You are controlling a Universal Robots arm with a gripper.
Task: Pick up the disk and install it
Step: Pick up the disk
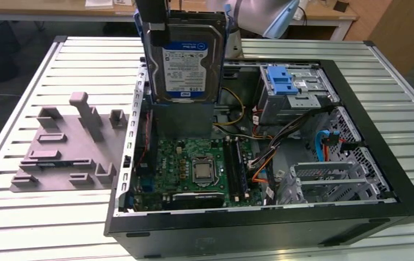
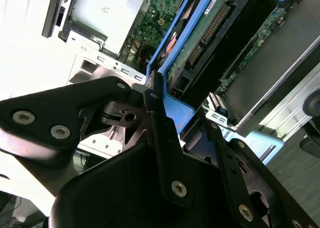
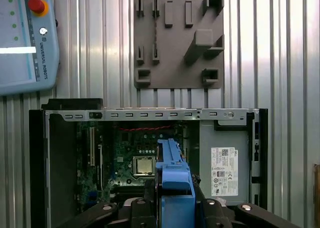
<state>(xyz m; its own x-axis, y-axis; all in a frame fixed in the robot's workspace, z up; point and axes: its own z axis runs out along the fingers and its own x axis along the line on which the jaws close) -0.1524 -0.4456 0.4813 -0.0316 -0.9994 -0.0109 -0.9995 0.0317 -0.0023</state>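
**Disk in the air over the case, held only by its bracket**

I have the disk [image 1: 186, 60] hanging upright, label towards the exterior view, above the case [image 1: 265, 234] near its far edge, on the exterior view's left. The gripper [image 2: 181, 104] comes from above, with its jaws clamped on the disk's blue bracket. The open case stands mid-table [image 1: 47, 228]. Its cage [image 1: 290, 81] sits in the near corner on the exterior view's right, well apart from the disk.

My worries:
- **Slip:** the hold is on plastic, not the metal body, so I judge a quick swing could let the disk twist or slip and drop onto the board [image 1: 199, 163] below.
- **Snag:** loose cables [image 1: 283, 133] lie between disk and cage, and a low path could catch them.
- **Jam:** if the disk reaches the cage tilted, the bracket could jam at its mouth
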